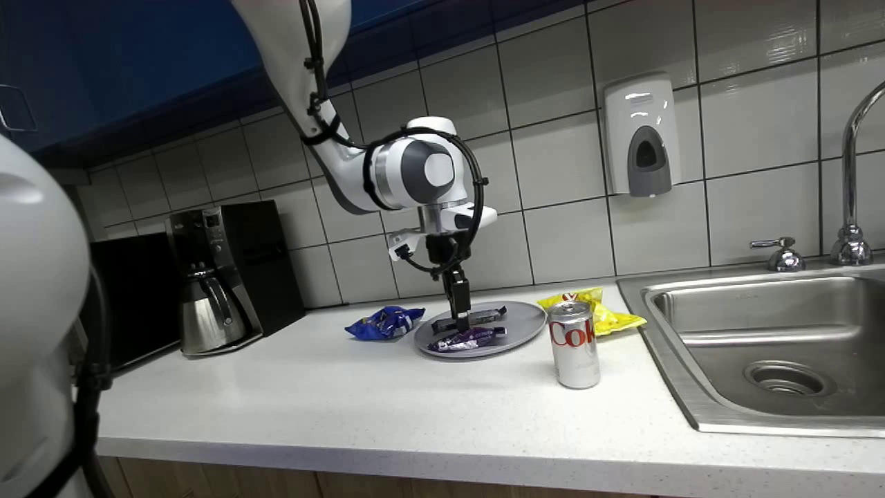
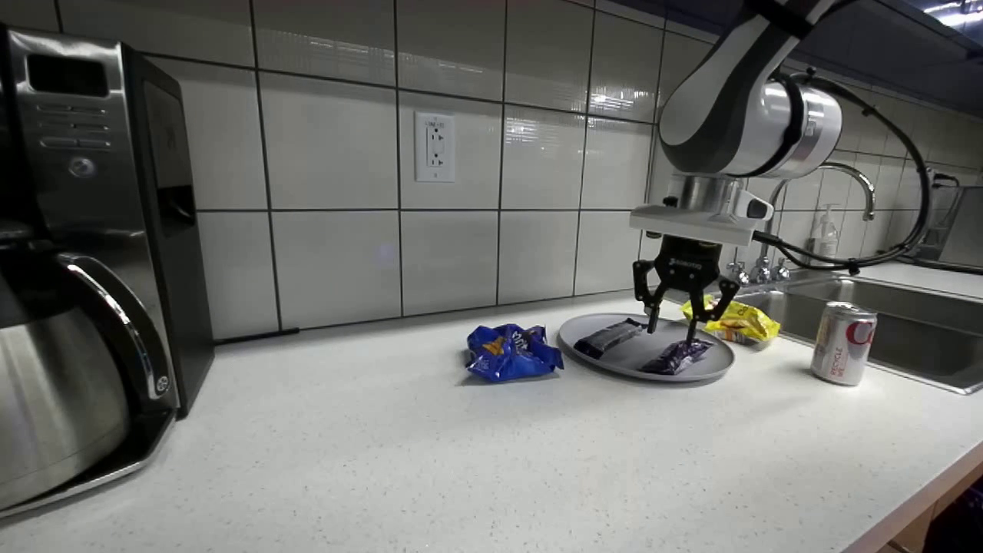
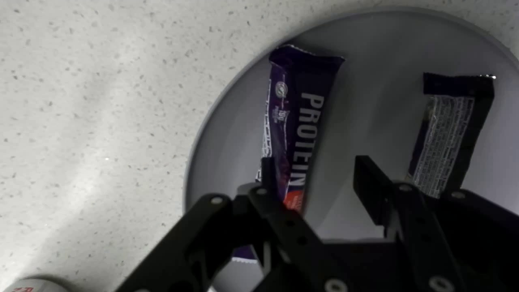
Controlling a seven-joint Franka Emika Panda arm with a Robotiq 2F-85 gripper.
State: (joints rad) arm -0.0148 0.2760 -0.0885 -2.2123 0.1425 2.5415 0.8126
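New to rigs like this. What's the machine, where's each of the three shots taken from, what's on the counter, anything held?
It's a single white robot arm ending in two black fingers that pinch things. Two pictures come from cameras outside the robot, looking across the counter; the third comes from a camera on its wrist, looking down past the fingers.

On the counter lies a grey plate bearing a purple bar and a darker bar, both wrapped. Around the plate are a blue packet, a yellow packet and an upright Coke can. There's also a coffee maker and a sink.

Nothing looks held: the fingers stand apart, one over the purple bar. Whether it touches, I can't tell.
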